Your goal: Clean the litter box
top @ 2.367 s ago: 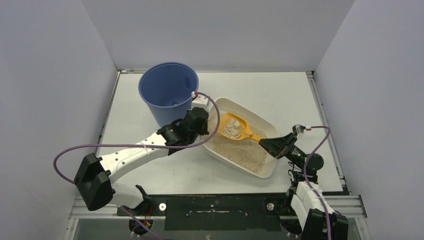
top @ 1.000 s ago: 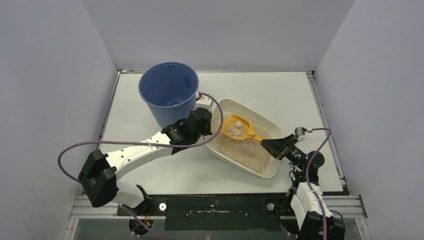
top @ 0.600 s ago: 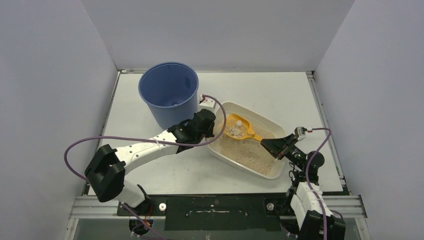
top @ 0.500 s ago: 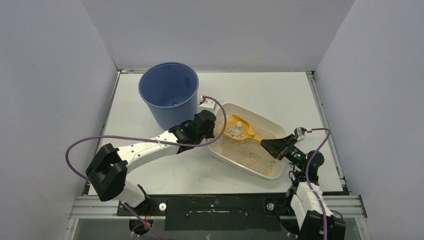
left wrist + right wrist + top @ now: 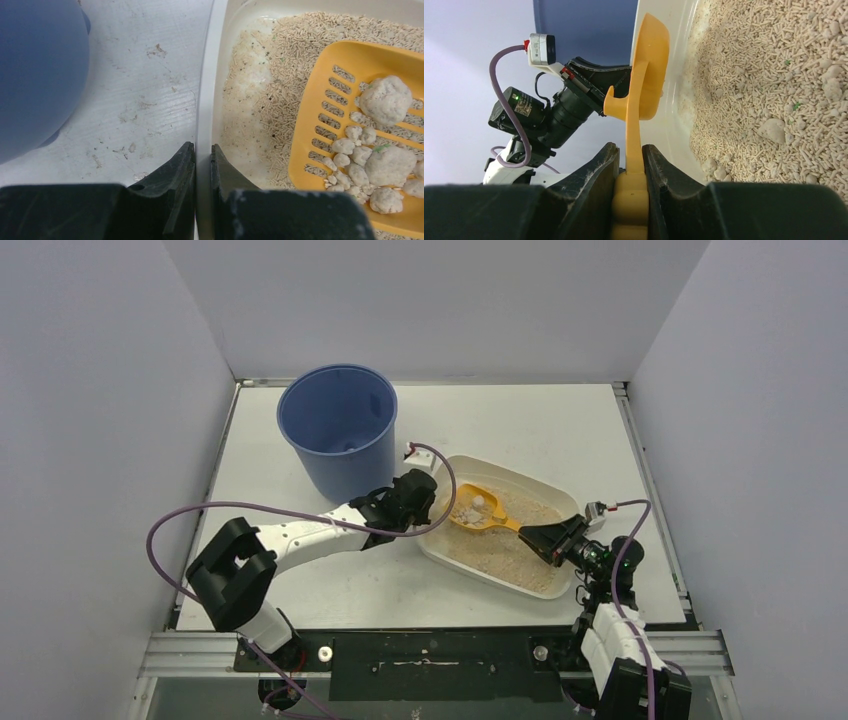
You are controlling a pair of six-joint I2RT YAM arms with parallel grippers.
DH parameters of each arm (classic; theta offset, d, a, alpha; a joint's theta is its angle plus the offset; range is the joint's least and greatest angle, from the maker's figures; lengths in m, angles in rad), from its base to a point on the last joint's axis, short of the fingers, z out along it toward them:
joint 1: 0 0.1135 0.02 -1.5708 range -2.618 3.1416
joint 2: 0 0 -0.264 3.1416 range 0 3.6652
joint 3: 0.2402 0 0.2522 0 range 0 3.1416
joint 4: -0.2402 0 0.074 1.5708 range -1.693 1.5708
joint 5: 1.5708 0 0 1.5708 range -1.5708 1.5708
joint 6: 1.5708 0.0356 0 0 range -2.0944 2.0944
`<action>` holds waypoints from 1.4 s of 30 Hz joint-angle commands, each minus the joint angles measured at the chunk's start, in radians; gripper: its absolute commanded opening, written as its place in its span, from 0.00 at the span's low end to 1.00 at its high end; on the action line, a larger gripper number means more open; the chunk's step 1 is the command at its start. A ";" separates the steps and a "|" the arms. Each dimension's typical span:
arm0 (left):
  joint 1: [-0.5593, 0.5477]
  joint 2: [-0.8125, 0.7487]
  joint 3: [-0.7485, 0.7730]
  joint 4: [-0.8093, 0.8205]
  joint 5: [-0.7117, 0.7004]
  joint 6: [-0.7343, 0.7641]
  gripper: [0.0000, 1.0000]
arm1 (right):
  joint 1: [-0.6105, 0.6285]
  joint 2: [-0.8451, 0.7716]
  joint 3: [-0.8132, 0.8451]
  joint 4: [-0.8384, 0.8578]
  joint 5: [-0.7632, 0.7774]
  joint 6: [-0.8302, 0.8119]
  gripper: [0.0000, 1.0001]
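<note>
Two grips: left gripper [image 5: 202,150] pinches the box [image 5: 212,75] rim at its 9 o'clock end; right gripper [image 5: 629,150] pinches the scoop [image 5: 651,55] handle, clumps [image 5: 385,100] aboard. The box sits at 4 o'clock from the bucket [image 5: 338,425].

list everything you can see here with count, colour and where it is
litter box: one, white, table's right half
litter: tan granules, inside the litter box
scoop: one, yellow, slotted, over the litter
clumps: many, pale grey, in the scoop
bucket: one, blue, upright, far left of the litter box
table: one, white
walls: three, pale grey, around the table
cables: two, purple, one on each arm
left pincer: black, shut on the litter box rim
right pincer: black, shut on the scoop handle
</note>
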 commanded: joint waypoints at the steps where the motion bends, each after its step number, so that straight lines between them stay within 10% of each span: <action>1: -0.009 0.023 -0.002 0.110 0.028 -0.033 0.10 | -0.010 0.011 0.006 -0.038 0.011 -0.068 0.00; 15: -0.011 -0.029 0.060 -0.016 0.080 -0.032 0.51 | -0.041 0.019 0.069 -0.024 0.031 -0.032 0.00; 42: -0.010 -0.255 0.487 -0.455 0.032 0.238 0.91 | -0.052 0.080 0.284 0.018 0.133 0.073 0.00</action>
